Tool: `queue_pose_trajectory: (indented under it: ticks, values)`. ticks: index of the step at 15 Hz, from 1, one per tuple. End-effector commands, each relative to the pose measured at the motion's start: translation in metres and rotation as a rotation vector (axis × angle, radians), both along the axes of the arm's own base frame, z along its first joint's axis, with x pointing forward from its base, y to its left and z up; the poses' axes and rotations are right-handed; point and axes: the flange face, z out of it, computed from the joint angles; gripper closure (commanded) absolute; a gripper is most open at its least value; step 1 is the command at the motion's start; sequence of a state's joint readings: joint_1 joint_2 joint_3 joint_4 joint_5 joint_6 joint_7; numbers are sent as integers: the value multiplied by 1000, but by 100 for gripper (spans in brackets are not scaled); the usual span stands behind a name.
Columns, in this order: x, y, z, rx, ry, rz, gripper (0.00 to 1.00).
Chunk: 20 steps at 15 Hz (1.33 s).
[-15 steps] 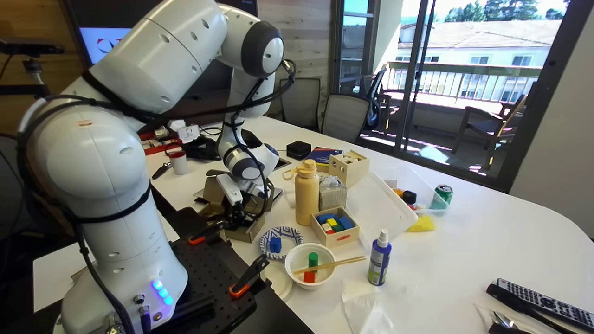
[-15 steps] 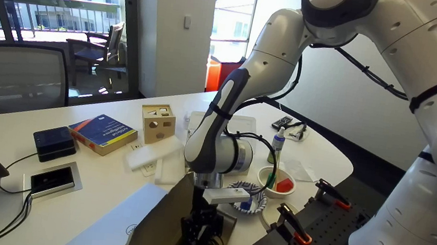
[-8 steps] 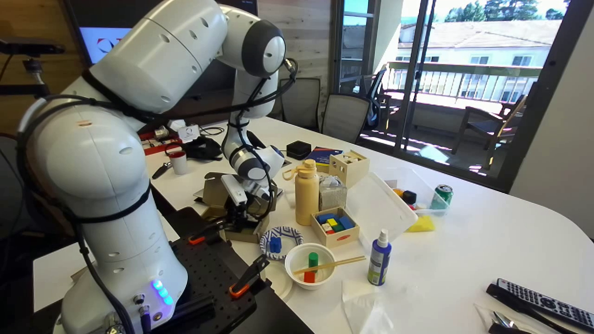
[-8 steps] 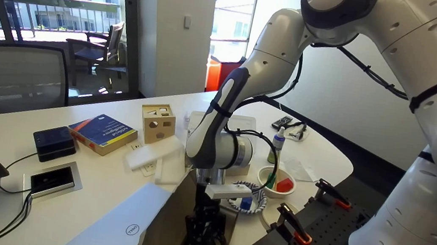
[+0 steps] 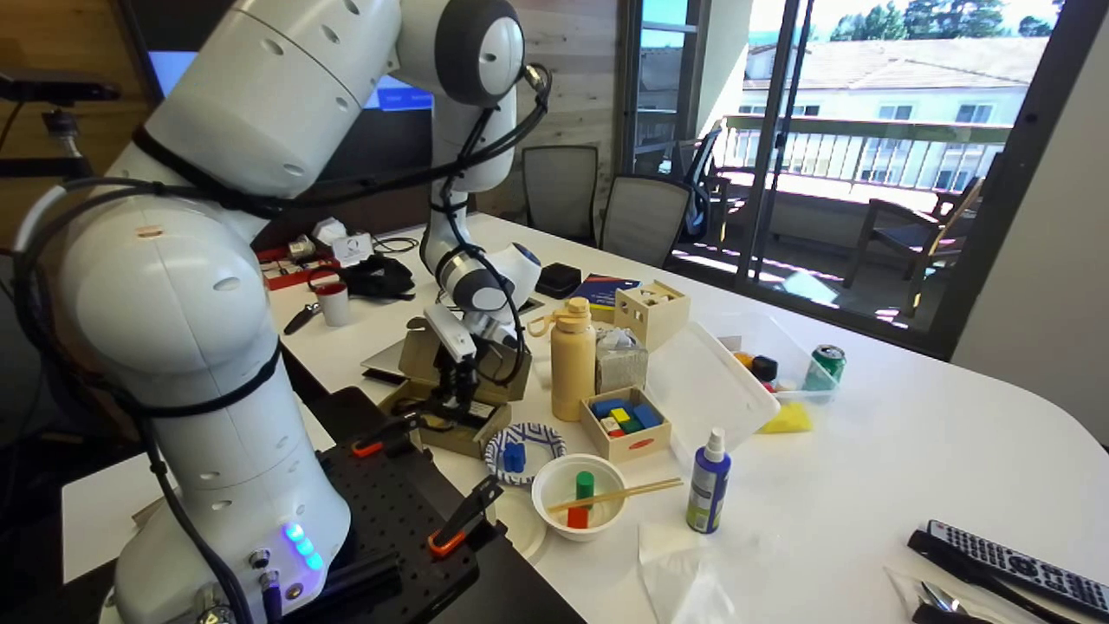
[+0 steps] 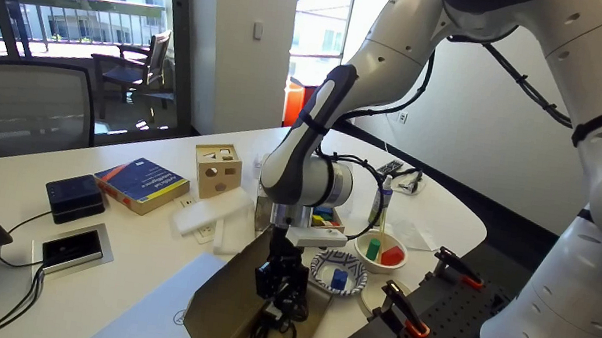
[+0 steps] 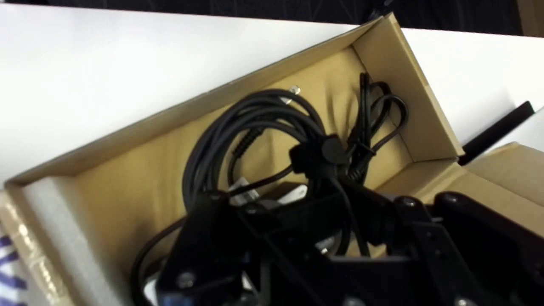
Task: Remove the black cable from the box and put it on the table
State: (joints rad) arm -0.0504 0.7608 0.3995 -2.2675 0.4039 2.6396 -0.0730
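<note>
Glossy white, rounded arm (image 5: 277, 87) dotted with oval recesses (image 5: 227, 284) and ringed by black straps (image 5: 215, 400); black cables (image 6: 521, 79) tied along it; three blue lights (image 5: 303, 547) on the base (image 5: 234, 520); black end effector (image 5: 455, 400) with silver screws (image 7: 186, 279)

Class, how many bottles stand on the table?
2: a yellow bottle beside the open wooden box, and a spray bottle near the white bowl. The robot arm may hide others.

Daylit from beyond far edge of tabletop (image 5: 884, 485), through glass door (image 5: 866, 173); overexposed at window (image 6: 320, 30). In wrist view, softly blurred; faintly shadowed inside box (image 7: 144, 178); washed white across tabletop, near-black past edge.
</note>
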Motion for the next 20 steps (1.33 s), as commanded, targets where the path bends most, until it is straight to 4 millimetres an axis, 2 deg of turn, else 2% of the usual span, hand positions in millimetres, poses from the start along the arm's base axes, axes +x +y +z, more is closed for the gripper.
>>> queue_pose_trajectory:
  ticks: [1,7,11,13,16,19,20]
  values:
    - [-1,-6,71,-16,-30,23,100]
    - [-3,-20,176,-114,-69,25,100]
    - [5,-17,267,-223,-92,106,100]
    - [12,-17,316,-313,-135,159,100]
    - [29,-17,378,-433,-256,254,100]
    - [55,-8,424,-520,-413,366,100]
    - [56,6,440,-547,-465,397,100]
